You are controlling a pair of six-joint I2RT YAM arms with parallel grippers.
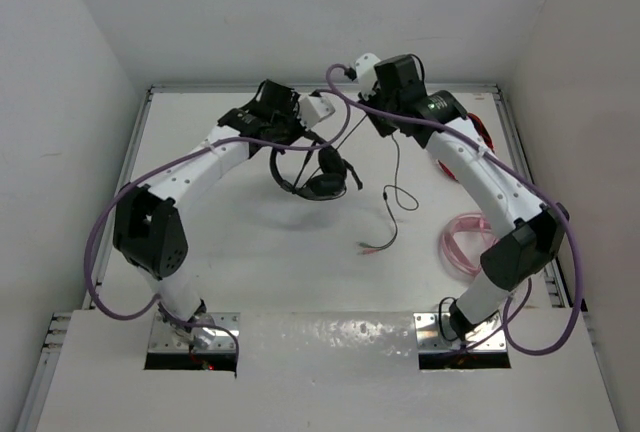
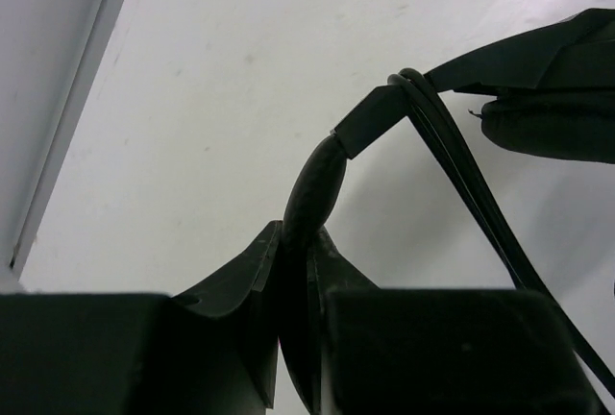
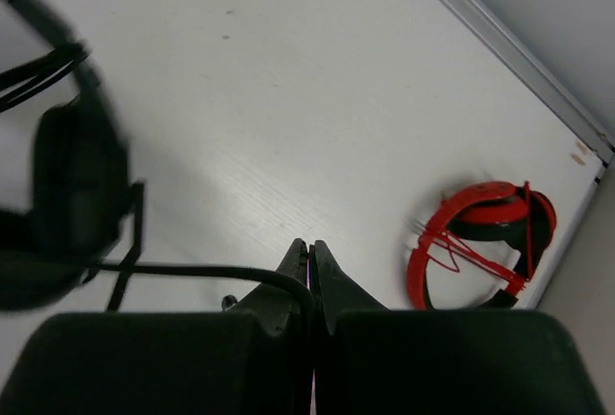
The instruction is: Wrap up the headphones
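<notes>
The black headphones hang above the middle of the table from my left gripper. In the left wrist view the left gripper is shut on the padded headband. Turns of the thin black cable lie over the band where it joins an earcup. My right gripper is to the right of the headphones, and in its wrist view the right gripper is shut on the cable. The headphones show blurred at its left. The slack cable drops to the table and ends in a plug.
A red headset lies at the far right of the table, partly behind the right arm. A coiled pink cable lies at the right, near the right arm's elbow. Raised table edges run along the back and sides.
</notes>
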